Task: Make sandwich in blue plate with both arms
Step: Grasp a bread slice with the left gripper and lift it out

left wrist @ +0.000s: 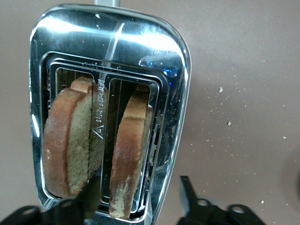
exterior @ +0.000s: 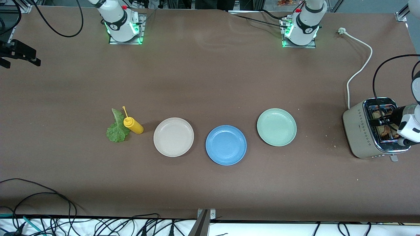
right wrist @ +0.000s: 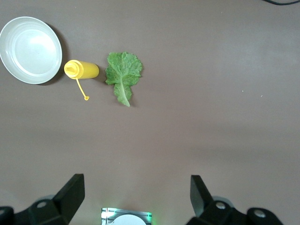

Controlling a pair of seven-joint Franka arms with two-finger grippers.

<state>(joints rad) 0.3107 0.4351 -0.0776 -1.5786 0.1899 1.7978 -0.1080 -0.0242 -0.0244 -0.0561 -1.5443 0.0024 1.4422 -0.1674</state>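
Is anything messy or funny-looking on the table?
A little. Pale crumbs are scattered on the table beside the toaster. The yellow squeeze bottle stands upright beside the lettuce leaf, which sits on the bare table, not on a plate. Nothing looks broken.

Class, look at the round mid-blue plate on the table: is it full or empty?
Empty. The round mid-blue plate shows only bare blue surface; both brown bread slices stand in the silver toaster.

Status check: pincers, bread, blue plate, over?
Left pincer open over toaster, straddling one bread slice. Right pincer open, waiting. Blue plate bare; lettuce leaf beside yellow squeeze bottle.
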